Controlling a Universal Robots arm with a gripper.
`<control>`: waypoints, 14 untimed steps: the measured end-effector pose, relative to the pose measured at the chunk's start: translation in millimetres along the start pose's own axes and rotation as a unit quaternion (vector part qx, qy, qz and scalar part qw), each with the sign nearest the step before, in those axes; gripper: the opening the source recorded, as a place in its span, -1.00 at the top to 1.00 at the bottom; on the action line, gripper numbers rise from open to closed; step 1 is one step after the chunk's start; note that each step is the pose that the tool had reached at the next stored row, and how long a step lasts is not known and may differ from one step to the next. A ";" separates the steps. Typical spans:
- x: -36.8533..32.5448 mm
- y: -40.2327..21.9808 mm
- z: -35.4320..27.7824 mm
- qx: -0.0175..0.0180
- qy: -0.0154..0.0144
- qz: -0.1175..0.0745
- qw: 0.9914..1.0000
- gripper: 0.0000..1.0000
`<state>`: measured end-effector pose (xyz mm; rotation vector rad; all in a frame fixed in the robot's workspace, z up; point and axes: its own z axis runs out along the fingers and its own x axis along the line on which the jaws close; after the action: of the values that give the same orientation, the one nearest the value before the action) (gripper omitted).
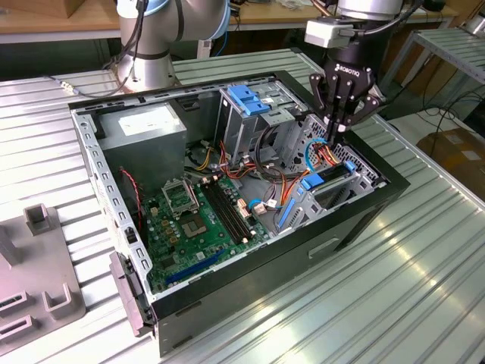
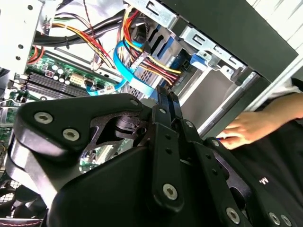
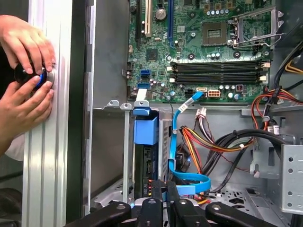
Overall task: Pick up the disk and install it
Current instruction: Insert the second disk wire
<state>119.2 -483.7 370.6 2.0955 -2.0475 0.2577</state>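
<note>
An open computer case [image 1: 356, 220] lies on a slatted metal table [image 1: 424, 288]; the single arm reaches down from above, its black claw [image 1: 339, 125] pointing straight down over the drive bay corner at the exterior view's right. The disk [image 1: 327, 180], dark with a bright blue rail, sits in the small drive cage directly beneath the claw, a little lower and toward the near side; its long axis runs along the case wall, slanting from the blue tab up toward the exterior view's right. In the first wrist view the disk [image 3: 145, 156] stands edge-on just ahead of the fingertips [image 3: 163, 189], a blue data cable [image 3: 187, 179] looping beside it; the fingers are drawn nearly together with a small gap between them, so the claw reads as closed on something thin. A person's hands [image 3: 26, 75] rest on a round button at the table edge, well apart from the claw.
</note>
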 end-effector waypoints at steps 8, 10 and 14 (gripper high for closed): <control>4.9 5.9 2.6 0.001 -0.004 -0.001 1.000 0.68; 5.0 9.2 2.9 0.002 -0.008 -0.002 1.000 0.68; 8.9 12.7 4.4 0.007 -0.029 -0.002 1.000 0.68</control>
<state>106.7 -493.7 369.0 2.1398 -2.0795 0.2123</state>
